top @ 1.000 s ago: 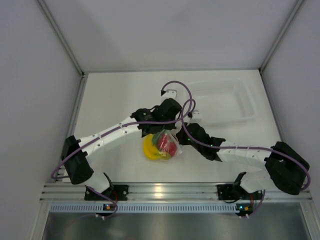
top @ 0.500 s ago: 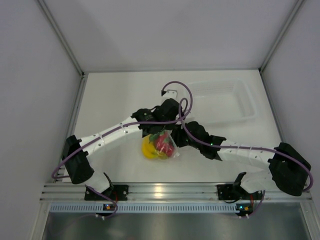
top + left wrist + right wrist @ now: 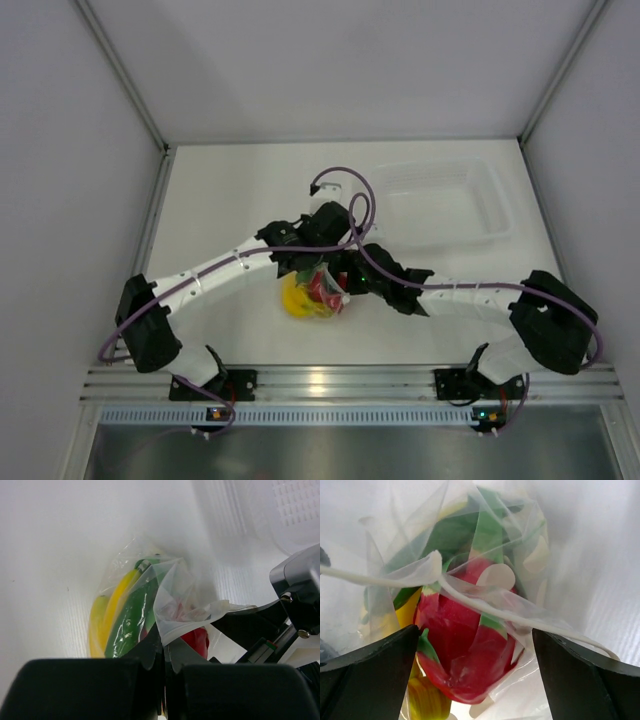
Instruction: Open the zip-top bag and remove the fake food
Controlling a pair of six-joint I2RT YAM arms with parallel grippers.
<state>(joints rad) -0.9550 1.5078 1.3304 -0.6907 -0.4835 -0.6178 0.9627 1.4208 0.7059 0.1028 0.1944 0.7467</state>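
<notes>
Item count: two arms, two grippers, one bag, one banana bunch, one red fruit, one green piece, one tray.

1. Near edge. The left arm (image 3: 225,265) and the right arm (image 3: 470,298) rise from their bases and reach inward over the table (image 3: 220,190). They meet near its middle.

2. Middle. The bag (image 3: 318,296) sits where the two grippers meet, on their near side in the top view. All three food items are inside it.
   - The banana bunch (image 3: 293,298) is on the left.
   - The red fruit (image 3: 326,289) is on the right.
   - The green piece (image 3: 132,617) lies between them, against the banana bunch.
   - It cannot be told whether the bag rests on the table or hangs above it.

3. Left gripper (image 3: 310,264). The fingers are together and clamped on a fold of the bag's film at its upper edge. In the left wrist view the bag extends straight ahead of the fingertips.

4. Right gripper (image 3: 345,278). The fingers are spread wide, one on each side of the bag.
   - The zip strip (image 3: 485,605) crosses the gap between them.
   - The red fruit sits directly ahead, between the fingers.
   - It cannot be told whether the fingers touch the film.

5. Far right. The tray (image 3: 492,205) lies beyond and to the right of the grippers, apart from the bag.
</notes>
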